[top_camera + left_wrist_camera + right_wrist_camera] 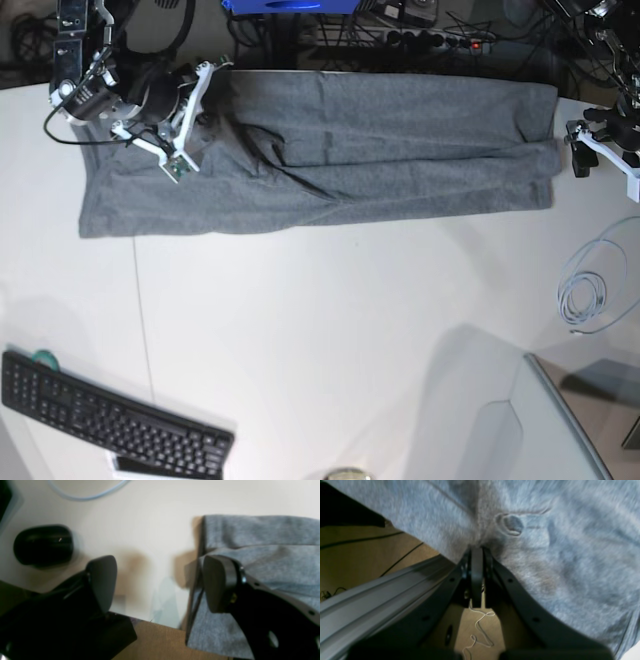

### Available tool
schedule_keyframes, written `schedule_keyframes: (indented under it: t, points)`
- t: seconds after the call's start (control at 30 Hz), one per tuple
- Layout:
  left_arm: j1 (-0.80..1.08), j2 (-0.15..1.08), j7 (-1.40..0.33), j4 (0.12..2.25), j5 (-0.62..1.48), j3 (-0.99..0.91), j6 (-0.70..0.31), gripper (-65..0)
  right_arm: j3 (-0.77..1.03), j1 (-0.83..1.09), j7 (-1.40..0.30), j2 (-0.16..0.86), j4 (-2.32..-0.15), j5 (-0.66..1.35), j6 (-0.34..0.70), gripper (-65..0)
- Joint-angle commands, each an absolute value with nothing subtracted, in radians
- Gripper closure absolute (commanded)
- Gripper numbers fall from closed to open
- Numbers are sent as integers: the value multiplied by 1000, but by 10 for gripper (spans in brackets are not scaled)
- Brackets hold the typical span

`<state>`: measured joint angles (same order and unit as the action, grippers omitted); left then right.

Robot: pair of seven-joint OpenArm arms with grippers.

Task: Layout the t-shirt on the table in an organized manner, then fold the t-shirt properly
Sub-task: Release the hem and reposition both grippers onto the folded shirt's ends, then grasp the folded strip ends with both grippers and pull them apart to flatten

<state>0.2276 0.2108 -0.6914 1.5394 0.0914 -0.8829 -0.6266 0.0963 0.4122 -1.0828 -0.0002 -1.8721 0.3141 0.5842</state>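
We see our right tool (477,555) pinching the t-shirt (320,150), which stretches lengthwise toward our wide-open left tool (160,580) just off its far end.

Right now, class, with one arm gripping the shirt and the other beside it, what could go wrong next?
1. The right gripper is shut on the t-shirt at one end only; pulling may bunch or skew the cloth, already creased near that grip.
2. The left gripper is open with one finger over the shirt's edge; closing here may catch only the top layer.
3. The shirt lies along the table edge and could slide off.
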Motion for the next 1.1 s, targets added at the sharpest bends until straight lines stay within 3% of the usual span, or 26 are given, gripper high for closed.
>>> schedule_keyframes:
  t: [0.0,0.17,0.3,0.37,0.43,0.5,0.57,0.6,0.7,1.07]
  points:
    - [225,228,-671,1555,105,-888,-624,-510,96,414,-1073,1,-1899,329,587,-6]
    - [234,209,-671,1561,107,-837,-624,-510,93,415,-1079,2,-1899,326,587,-45]
    - [246,183,-673,1578,107,-746,-624,-508,101,406,-1142,8,-1902,326,588,-258]
    - [246,154,-673,1600,107,-728,-624,-494,154,401,-1127,15,-1922,323,588,-312]
    - [246,124,-673,1620,107,-716,-624,-410,234,381,-1092,21,-1933,323,588,-282]
    - [246,105,-670,1620,107,-691,-624,-230,309,329,-1036,41,-1899,320,588,-186]
    - [246,104,-668,1606,107,-664,-624,-12,346,282,-980,64,-1801,320,588,-42]
    - [245,104,-668,1595,107,-648,-622,0,351,248,-944,76,-1738,320,588,0]
    - [245,108,-668,1555,99,-585,-618,0,351,176,-860,125,-1572,306,588,-32]
    - [186,148,-579,1308,97,-550,-562,0,351,-2,-682,131,-1193,64,588,-8]
